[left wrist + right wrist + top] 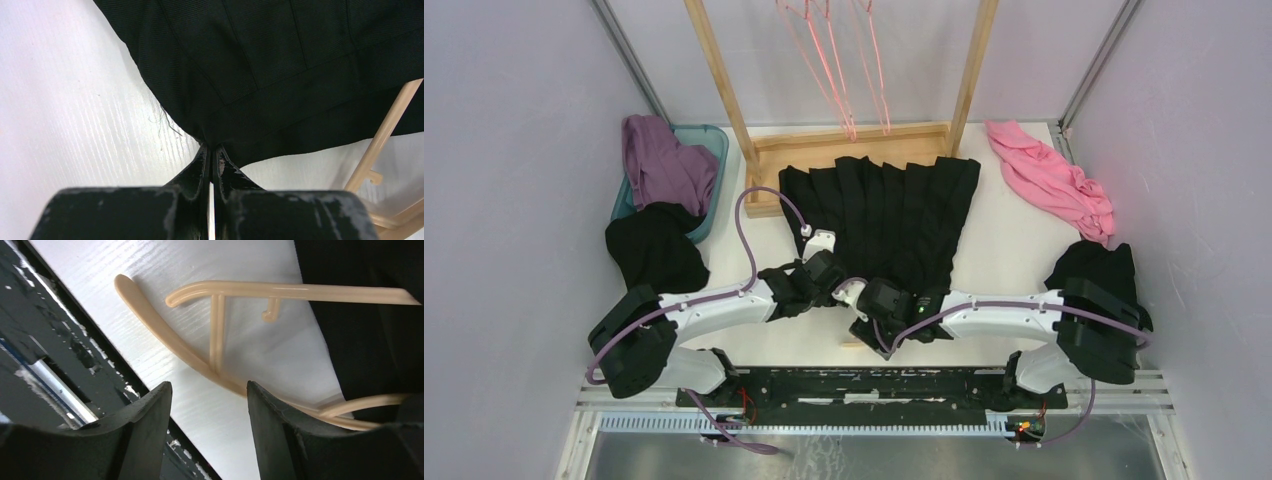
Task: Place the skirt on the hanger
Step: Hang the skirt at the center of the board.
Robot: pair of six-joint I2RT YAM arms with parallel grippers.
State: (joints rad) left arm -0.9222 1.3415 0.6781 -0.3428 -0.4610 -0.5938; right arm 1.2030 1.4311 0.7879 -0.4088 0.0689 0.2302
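Black skirt [250, 60] is pinched at its edge by the left tool [212, 147], right tool [207, 387] spread at the hanger [300, 290].

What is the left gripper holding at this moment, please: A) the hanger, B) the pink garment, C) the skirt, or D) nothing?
C: in the left wrist view the left gripper is pinched shut on the edge of the skirt, while the hanger lies off to one side of it.
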